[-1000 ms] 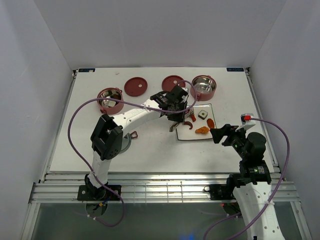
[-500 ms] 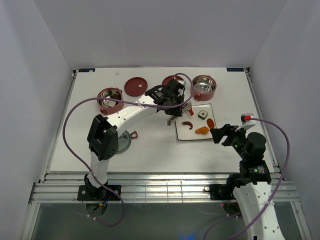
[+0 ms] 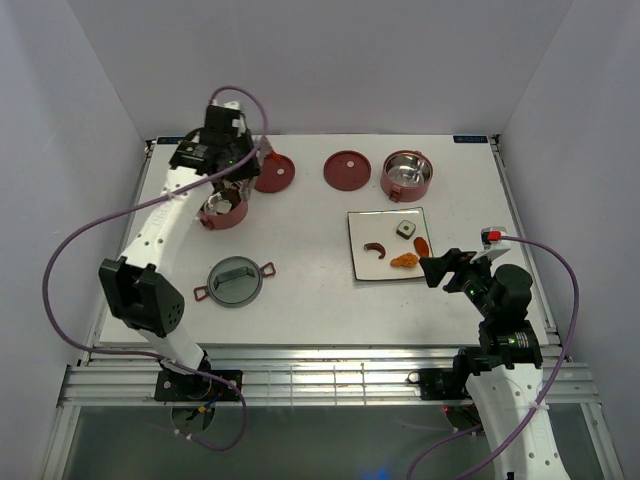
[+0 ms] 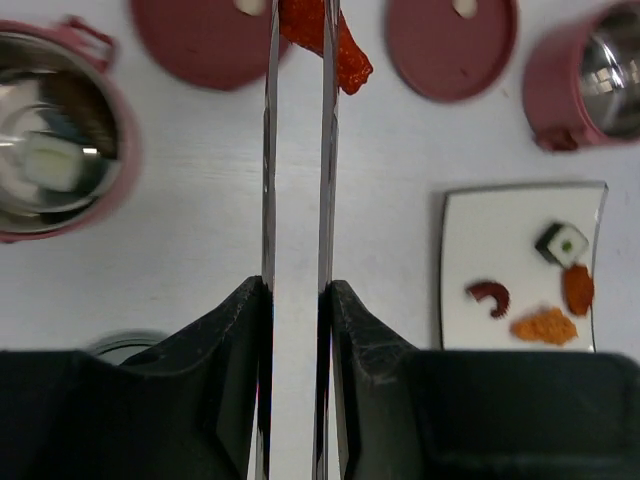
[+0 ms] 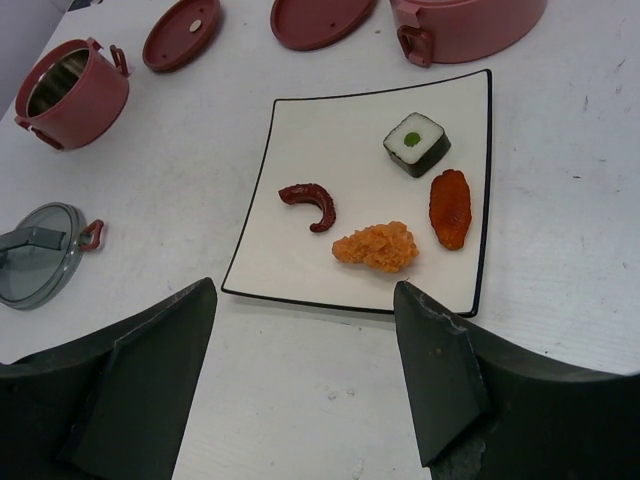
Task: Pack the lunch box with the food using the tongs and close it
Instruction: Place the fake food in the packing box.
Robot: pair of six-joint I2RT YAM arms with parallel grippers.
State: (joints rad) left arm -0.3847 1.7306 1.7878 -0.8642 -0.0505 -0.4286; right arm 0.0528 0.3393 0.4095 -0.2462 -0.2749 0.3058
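**Red-orange food piece [image 4: 345, 55] carried in the tongs [image 4: 268, 180] towards the left bowl [image 4: 125, 160]**
The tongs are clamped between the left gripper's [image 4: 295, 300] fingers, so the piece is kept pinched at their tips, just beside the steel-lined dusty-red bowl, probably for dropping in. The right gripper [image 5: 305, 300] is held open and empty near the white plate [image 5: 300, 270], where four pieces lie.

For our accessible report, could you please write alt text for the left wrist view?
The left gripper holds tongs that pinch a red food piece at their tips. A bowl lies to the left, a plate with four food pieces to the right.
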